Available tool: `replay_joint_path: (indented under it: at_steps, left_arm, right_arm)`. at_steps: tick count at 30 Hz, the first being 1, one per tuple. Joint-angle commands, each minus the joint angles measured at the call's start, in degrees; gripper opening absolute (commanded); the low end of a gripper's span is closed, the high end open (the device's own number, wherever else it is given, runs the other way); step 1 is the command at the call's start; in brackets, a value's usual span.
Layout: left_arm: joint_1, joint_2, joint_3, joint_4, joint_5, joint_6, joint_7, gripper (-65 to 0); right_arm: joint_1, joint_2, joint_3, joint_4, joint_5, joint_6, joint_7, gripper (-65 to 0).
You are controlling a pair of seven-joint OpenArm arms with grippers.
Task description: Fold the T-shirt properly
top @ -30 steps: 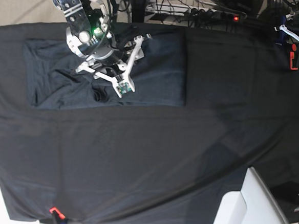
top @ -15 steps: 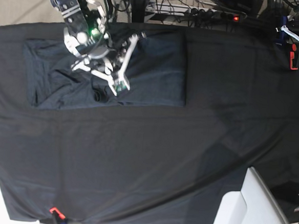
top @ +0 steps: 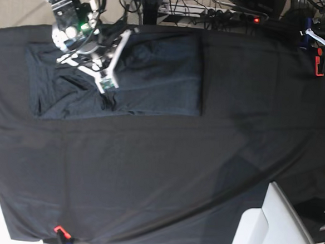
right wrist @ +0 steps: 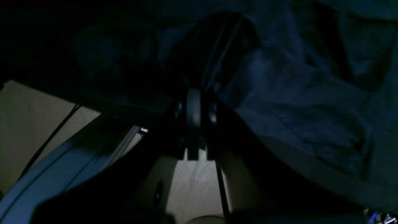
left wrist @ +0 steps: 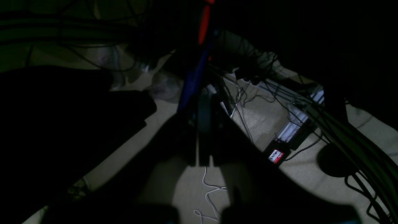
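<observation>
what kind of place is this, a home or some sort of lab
Most likely a robotics lab or workshop, not a home. A table draped in black cloth holds one grey T-shirt, a robot arm works over it, and cables and a power strip lie on the carpeted floor behind.

the t-shirt is dark grey, a bit blue, with no picture. the cloth on the surface is plain black.

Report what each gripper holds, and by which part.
Left gripper: shut, nothing held. Right gripper: shut above the T-shirt; whether it pinches cloth cannot be told.
</observation>
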Motion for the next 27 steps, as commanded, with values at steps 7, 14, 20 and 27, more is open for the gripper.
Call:
replay_joint_path:
  at_steps: [7, 14, 20, 27]
  left_arm:
    - [0.28, -1.01, -0.4, 0.79, 0.18, -0.1, -0.55, -65.0]
    - [0.46, -1.01, -0.4, 0.79, 0.18, -0.1, -0.55, -65.0]
    - [0.46, -1.01, -0.4, 0.79, 0.18, -0.1, -0.55, -65.0]
    - [0.72, -1.01, -0.4, 0.79, 0.18, -0.1, -0.55, -65.0]
  right_arm:
    - [-0.95, -0.1, 2.05, 0.4, -0.09, 0.06, 0.37, -64.8]
    - [-1.92, -0.54, 2.31, -3.74, 0.0, 0.06, 0.9, -64.8]
    - [-1.65, -1.68, 2.31, -4.0, 0.0, -0.29, 0.46, -64.8]
    - [-1.65, -1.68, 2.31, -4.0, -0.17, -0.38, 0.28, -49.5]
